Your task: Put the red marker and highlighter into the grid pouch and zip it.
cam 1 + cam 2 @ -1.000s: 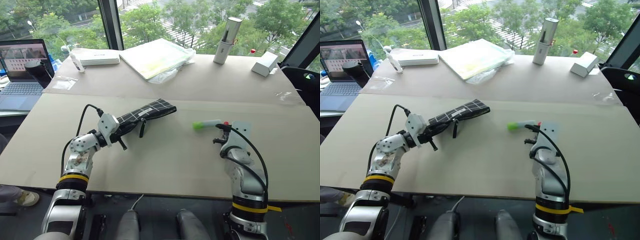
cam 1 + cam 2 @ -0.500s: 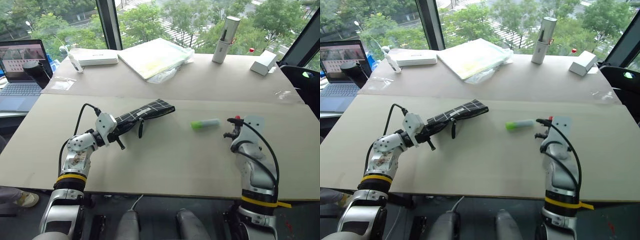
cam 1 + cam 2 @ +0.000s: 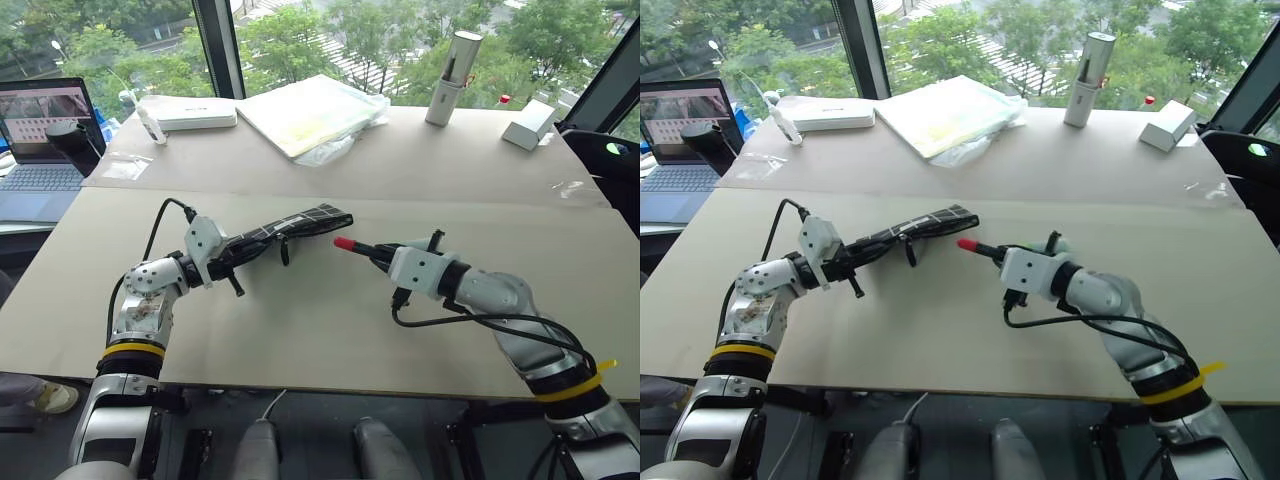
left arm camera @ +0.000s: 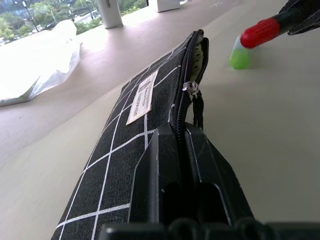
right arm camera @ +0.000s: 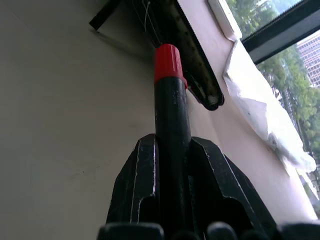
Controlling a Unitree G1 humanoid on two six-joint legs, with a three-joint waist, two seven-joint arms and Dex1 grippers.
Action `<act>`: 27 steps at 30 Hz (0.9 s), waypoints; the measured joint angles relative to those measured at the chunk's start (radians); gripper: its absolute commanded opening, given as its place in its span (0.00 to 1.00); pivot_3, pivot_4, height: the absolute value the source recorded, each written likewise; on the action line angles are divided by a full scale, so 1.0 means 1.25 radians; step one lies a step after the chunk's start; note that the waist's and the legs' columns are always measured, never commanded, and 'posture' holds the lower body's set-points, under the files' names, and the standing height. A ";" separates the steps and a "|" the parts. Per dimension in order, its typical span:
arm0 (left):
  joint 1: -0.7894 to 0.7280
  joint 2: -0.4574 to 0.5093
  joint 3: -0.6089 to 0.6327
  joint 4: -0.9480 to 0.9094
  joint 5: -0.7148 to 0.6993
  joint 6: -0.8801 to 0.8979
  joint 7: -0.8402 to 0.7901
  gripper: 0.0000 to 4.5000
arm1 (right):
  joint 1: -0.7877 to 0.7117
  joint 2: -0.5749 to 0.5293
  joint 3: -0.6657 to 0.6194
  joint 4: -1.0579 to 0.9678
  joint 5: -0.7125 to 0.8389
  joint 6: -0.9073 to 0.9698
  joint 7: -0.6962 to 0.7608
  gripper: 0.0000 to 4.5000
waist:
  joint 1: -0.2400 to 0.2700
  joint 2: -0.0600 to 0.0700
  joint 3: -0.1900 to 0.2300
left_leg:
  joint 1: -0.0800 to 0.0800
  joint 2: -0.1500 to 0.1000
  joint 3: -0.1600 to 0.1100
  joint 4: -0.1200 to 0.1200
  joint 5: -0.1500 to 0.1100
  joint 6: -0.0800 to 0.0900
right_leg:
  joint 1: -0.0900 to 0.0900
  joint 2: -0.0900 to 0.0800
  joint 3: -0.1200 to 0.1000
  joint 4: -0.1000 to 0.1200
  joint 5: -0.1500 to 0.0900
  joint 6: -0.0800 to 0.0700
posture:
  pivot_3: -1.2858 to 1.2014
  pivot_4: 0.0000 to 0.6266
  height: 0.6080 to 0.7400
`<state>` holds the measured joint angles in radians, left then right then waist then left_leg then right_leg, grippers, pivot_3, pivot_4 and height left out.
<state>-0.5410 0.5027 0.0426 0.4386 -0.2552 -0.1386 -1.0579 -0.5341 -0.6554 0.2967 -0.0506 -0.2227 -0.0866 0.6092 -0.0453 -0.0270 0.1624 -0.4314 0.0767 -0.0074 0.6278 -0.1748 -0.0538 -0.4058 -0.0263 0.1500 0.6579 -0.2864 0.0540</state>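
Left gripper [image 3: 232, 262] clamped tight on near end of grid pouch [image 3: 290, 226], jaws fully shut on the fabric, holding it tilted off the counter [image 3: 330, 330] with the open mouth facing the right arm; likely done to steady the target and keep the slot exposed for loading. Zipper pulled back along the top edge, pull cord [image 4: 196, 102] dangling about midway, pale lining visible at the far end. Pouch: flat black fabric, white grid lines, small white label [image 4: 141, 96] on the side. Right gripper [image 3: 992, 254] holding red marker [image 3: 352, 246] by the black barrel, jaws closed narrowly round it, red cap leading and aimed level at the pouch mouth, close to it but not yet in. Cap-first, in line with the slot, reads as setup for a straight push. Marker slim, black body, bright red cap. Highlighter [image 4: 240, 55] lying on the counter near the right gripper, green end showing in left wrist view just behind the marker cap; untouched, second item to go. Zip step not started. Risk: cap snagging on zipper teeth if alignment is off.
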 measured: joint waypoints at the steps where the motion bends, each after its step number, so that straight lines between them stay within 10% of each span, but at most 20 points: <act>1: -0.001 0.000 -0.003 -0.008 0.000 0.006 -0.003 0.00 | -0.022 0.008 0.002 0.018 -0.010 -0.019 -0.005 0.12 | 0.001 0.000 0.000 | 0.000 0.000 0.000 0.000 0.000 0.000 | 0.000 0.000 0.000 0.000 0.000 0.000 | 0.52 0.24 0.99; 27: -0.004 0.008 -0.016 -0.015 0.009 0.011 -0.012 0.00 | -0.027 -0.033 -0.040 0.191 -0.095 -0.252 -0.033 0.12 | 0.003 0.000 0.000 | 0.000 0.000 0.000 0.000 0.000 0.000 | 0.000 0.000 0.000 0.000 0.000 0.000 | 0.52 0.24 0.99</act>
<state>-0.5458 0.5132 0.0228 0.4195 -0.2434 -0.1252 -1.0726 -0.5681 -0.6963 0.2471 0.1884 -0.3413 -0.4017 0.5677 -0.0421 -0.0269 0.1624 -0.4315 0.0766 -0.0074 0.6276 -0.1748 -0.0538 -0.4056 -0.0266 0.1501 0.6580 -0.2862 0.0535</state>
